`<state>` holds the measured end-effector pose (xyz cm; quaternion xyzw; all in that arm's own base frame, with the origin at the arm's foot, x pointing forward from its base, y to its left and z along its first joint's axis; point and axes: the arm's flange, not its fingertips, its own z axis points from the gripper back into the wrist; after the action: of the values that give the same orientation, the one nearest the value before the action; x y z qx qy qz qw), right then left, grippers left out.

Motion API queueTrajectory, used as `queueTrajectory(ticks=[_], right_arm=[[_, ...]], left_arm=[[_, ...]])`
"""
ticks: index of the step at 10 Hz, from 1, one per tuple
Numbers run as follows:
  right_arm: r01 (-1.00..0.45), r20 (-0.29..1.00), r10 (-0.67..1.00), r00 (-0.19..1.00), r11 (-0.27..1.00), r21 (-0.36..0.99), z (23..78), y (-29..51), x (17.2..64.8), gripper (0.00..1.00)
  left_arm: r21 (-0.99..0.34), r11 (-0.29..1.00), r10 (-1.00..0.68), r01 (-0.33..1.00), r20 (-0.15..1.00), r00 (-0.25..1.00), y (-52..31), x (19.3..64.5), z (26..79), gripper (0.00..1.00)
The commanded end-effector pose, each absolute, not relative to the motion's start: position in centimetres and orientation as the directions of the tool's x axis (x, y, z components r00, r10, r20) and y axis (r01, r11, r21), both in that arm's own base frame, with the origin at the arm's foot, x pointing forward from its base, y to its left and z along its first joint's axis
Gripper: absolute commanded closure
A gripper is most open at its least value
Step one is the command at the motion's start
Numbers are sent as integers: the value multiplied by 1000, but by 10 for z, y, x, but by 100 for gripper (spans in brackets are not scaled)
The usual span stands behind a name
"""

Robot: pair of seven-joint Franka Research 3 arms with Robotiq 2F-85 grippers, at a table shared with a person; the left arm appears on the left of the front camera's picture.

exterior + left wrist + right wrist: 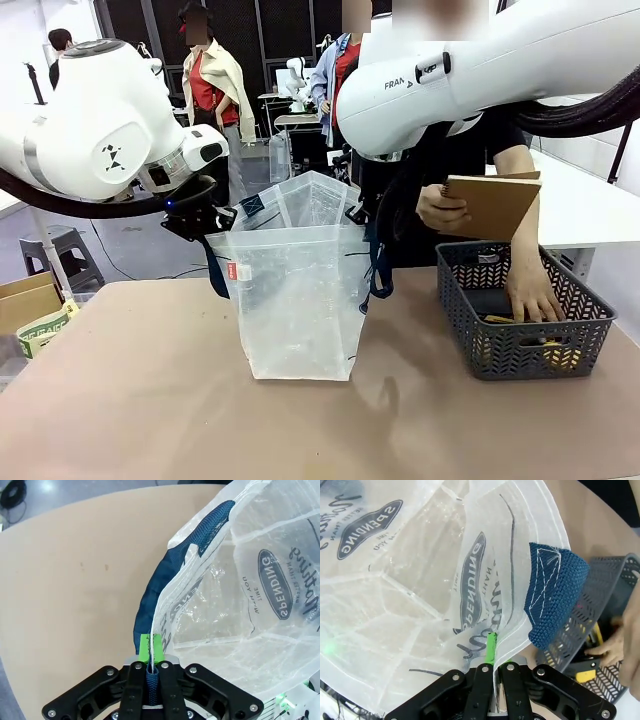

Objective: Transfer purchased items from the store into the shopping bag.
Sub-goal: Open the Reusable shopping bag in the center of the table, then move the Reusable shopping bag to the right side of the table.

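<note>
At mid-table (130, 400), the shopping bag (295, 300) stands upright with its mouth pulled wide from two sides.

The left gripper (151, 647) has its jaws fully closed on the bag's rim. The plastic edge and the navy strap (155, 585) are pinched together between the green pads.

The right gripper (495, 652) is likewise clamped tight on the opposite rim, with thin plastic caught between its pads. A stitched strap end (552, 590) hangs just beside it.

An oval logo (275, 585) and script print read through the clear wall. A small red tag (232, 270) sits on the side nearest the left arm.

The basket (520, 350) rests on the table to the robot's right of the bag, near it but apart.

The person is at the far side. One hand (440, 210) holds a flat tan notebook (490, 205) up above the basket's far edge, clear of the bag. The other hand (530, 295) is down inside the basket, among yellowish packs (497, 320) lying on its floor.
</note>
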<state>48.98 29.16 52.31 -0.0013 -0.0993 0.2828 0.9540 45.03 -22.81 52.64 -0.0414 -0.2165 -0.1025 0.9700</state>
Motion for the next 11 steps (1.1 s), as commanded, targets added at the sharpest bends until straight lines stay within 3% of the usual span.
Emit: queueTrajectory(ticks=[1,11], right_arm=[[-538,189,539,821,841,-60,523,290,489,100],[-538,189,539,821,841,-60,523,290,489,100]], left_arm=[[-16,976,-188,217,437,880,-225,450,528,100],[-16,976,-188,217,437,880,-225,450,528,100]])
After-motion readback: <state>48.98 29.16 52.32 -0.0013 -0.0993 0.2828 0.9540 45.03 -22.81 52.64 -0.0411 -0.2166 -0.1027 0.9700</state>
